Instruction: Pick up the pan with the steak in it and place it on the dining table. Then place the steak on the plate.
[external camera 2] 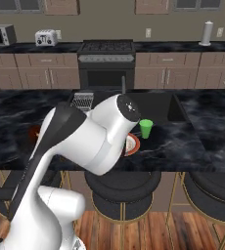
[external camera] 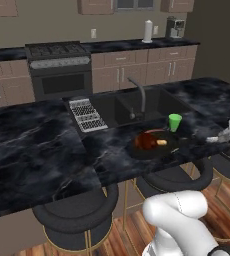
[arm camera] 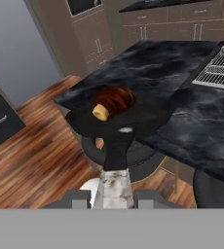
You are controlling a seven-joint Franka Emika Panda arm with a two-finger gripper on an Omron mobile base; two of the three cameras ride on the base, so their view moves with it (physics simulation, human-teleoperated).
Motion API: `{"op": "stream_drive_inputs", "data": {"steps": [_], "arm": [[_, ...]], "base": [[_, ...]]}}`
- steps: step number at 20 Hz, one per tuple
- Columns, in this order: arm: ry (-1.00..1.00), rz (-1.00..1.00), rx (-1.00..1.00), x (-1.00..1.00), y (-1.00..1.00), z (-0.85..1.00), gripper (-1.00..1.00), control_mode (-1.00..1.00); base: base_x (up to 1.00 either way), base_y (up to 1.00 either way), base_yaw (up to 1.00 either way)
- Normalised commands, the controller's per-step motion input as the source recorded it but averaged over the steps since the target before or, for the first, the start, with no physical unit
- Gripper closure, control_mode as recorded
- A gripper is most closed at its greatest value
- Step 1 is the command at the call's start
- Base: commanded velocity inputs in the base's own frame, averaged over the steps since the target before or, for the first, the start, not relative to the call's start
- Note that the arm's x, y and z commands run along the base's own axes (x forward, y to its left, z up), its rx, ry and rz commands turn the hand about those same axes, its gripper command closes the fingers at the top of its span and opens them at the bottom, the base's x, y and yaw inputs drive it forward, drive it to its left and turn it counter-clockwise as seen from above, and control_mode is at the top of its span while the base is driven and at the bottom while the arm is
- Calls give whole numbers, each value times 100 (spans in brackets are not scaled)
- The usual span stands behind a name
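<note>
Where the pan (external camera: 152,150) was: held up in the air, over the table's near edge in front of the sink (external camera: 137,107), just nearside of the green cup (external camera: 175,121).
Steak (external camera: 148,140): in the pan, reddish-brown, tan bone end pointing away from the sink toward the handle (arm camera: 115,151).
Plate (external camera 2: 133,145): also in front of the sink. An orange rim peeked out at the pan's right side, so the pan seemed to hide the rest of it from view.
End effector (arm camera: 113,199): out past the table edge, on the side away from the sink, with the handle's silver tip between its fingers (arm camera: 77,198). They flanked it closely and pressed on it.
Step in hand: judged still the first half, with the pan being carried to the table and the steak not yet moved.
Next move: probably move the pan aside, set it down, let go of the handle, back off, then come in above the pan. The steak was small and lumpy, so the fingers would need to straddle it squarely.
</note>
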Motion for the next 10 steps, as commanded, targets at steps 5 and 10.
{"op": "stream_drive_inputs", "data": {"steps": [5, 10], "arm": [[0, -1, 0, 63, 50, -15, 100, -100], [-1, 0, 0, 52, 35, -12, 100, -100]], "base": [[0, 0, 0], [0, 0, 0]]}}
